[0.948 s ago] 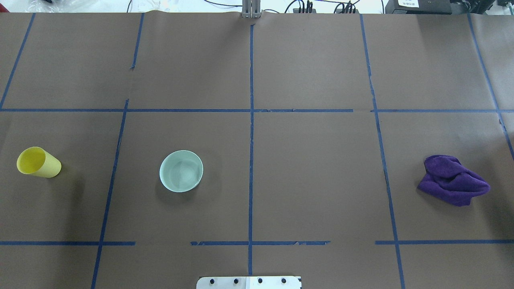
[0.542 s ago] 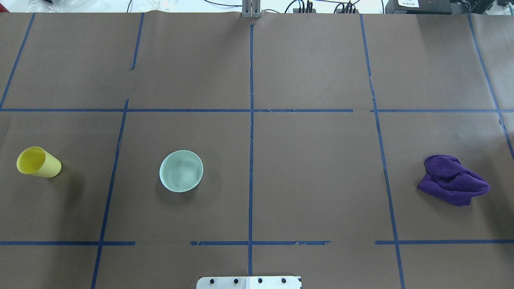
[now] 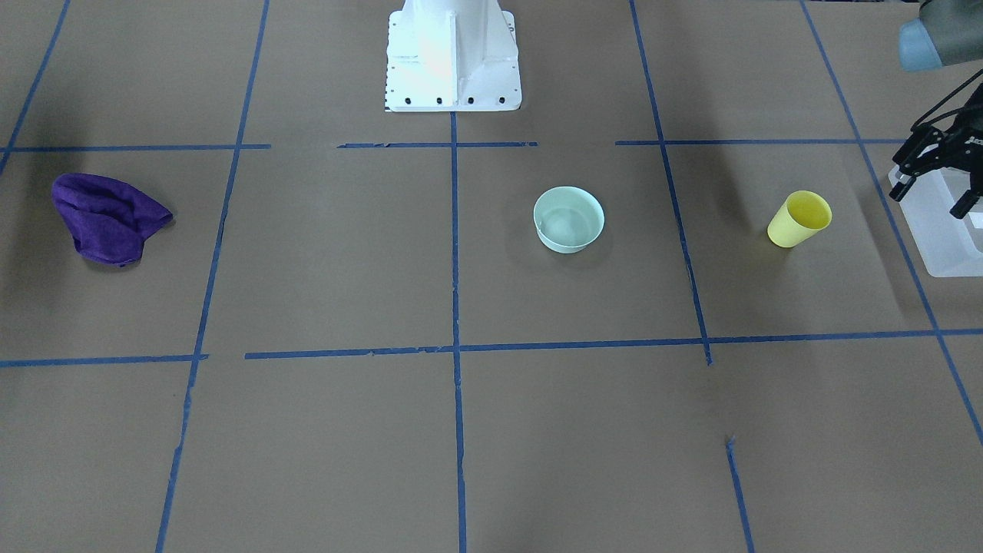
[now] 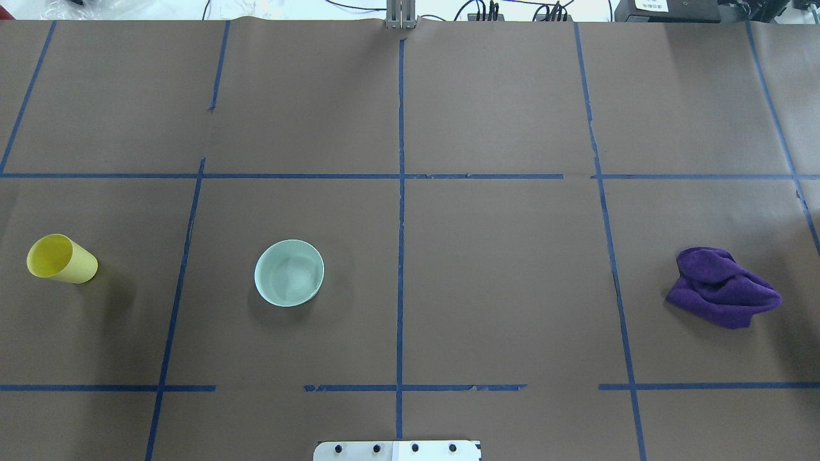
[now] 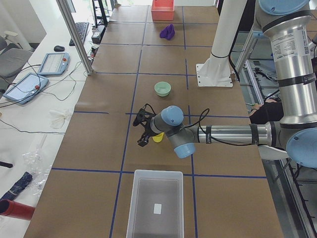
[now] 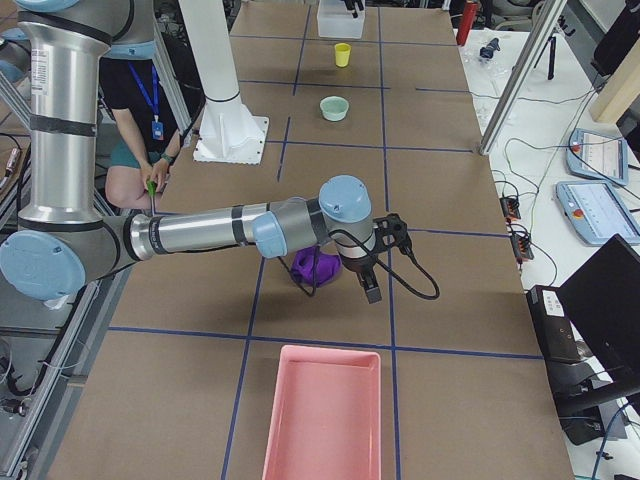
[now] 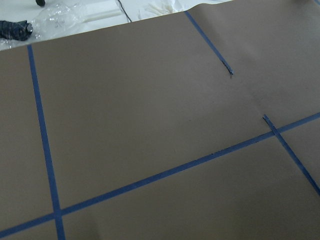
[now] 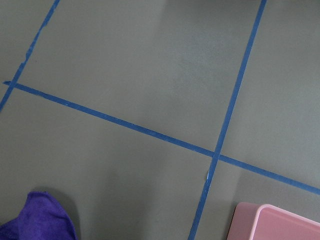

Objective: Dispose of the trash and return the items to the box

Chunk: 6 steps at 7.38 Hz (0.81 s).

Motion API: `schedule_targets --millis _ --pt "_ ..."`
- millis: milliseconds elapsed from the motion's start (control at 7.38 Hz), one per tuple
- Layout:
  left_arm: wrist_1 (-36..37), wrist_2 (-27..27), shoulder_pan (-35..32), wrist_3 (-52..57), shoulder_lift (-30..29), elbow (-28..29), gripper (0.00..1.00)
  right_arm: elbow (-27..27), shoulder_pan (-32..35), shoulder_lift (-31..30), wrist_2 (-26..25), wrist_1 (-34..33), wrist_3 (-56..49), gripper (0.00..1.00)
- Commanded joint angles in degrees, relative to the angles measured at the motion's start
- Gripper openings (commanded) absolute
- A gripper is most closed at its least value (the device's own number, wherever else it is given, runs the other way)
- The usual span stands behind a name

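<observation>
Worktop (image 4: 500,269): brown paper gridded with blue tape.
Yellow cup (image 3: 799,219): upright, long axis vertical, near the box (image 3: 941,238).
Mint bowl (image 3: 568,220): farther from the box, beyond the cup.
Left claw (image 3: 933,188): fingers apart, empty, raised near the box on its cup side; likely the closer arm.
Right claw (image 6: 380,262): far from the box; spread cannot be told.
</observation>
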Motion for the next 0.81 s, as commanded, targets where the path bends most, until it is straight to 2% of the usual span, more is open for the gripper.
schedule_targets --millis 0,135,542,677 --pt "-0.04 8.57 9.59 -11.73 0.90 -0.68 0.79 0.04 0.02 -0.13 0.08 -0.07 0.07 1.00" --pt "-0.04 11.04 12.32 -13.95 0.90 -0.33 0.74 0.04 0.02 -0.22 0.08 0.02 0.07 1.00" --pt "-0.04 11.59 15.50 -14.15 0.90 0.90 0.70 -0.04 0.02 -0.22 0.08 -0.07 0.07 1.00" --pt "-0.04 11.59 16.47 -14.15 1.08 0.91 0.66 -0.04 0.02 -0.13 -0.01 -0.07 0.07 1.00"
